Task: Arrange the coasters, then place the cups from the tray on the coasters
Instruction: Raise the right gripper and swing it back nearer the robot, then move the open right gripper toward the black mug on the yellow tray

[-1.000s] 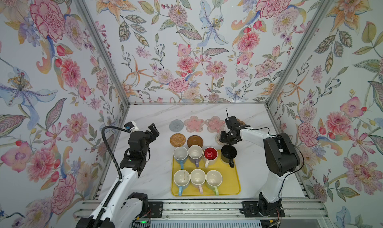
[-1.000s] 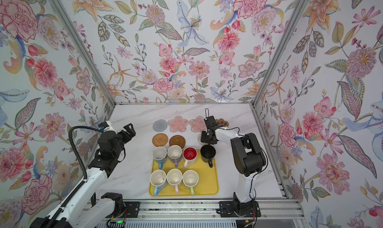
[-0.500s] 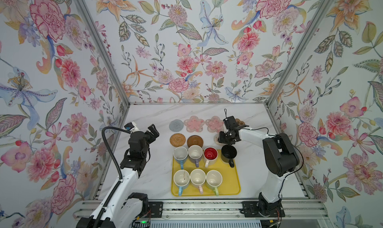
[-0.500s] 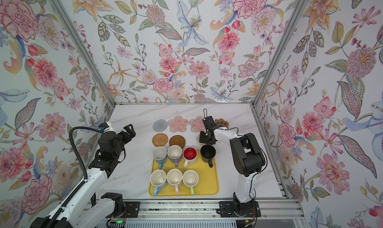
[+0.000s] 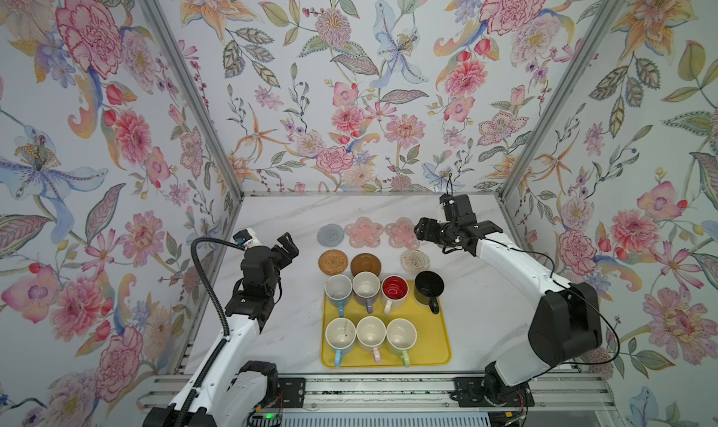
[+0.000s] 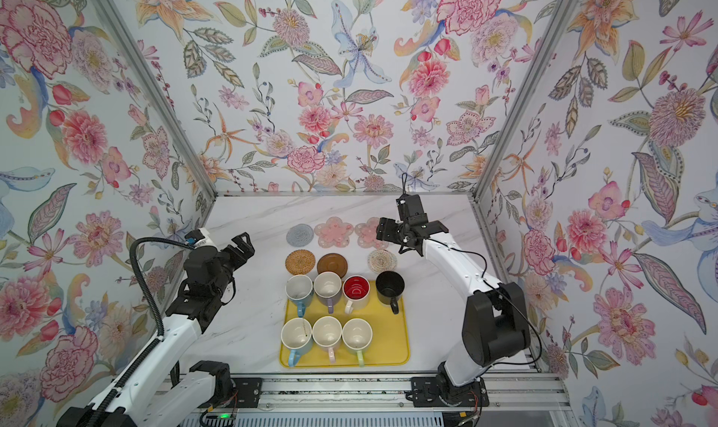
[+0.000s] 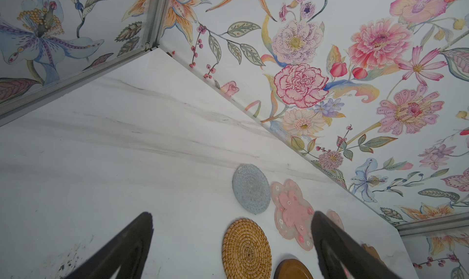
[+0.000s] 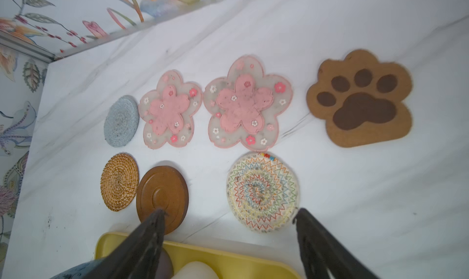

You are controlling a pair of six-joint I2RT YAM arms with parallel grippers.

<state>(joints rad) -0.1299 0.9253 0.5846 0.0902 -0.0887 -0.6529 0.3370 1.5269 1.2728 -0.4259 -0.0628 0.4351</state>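
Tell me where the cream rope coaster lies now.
In both top views the cream rope coaster lies right of centre, between the black cup and the right pink flower coaster.

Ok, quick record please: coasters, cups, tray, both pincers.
coasters: seven, flat on table, beyond tray
back row: grey-blue knit, pink flower, second pink flower, brown paw
front row: rattan, wooden disc, rope spiral
cups: seven, all on tray, none on coasters
left pincer: open, empty
right pincer: open, empty, above the coasters
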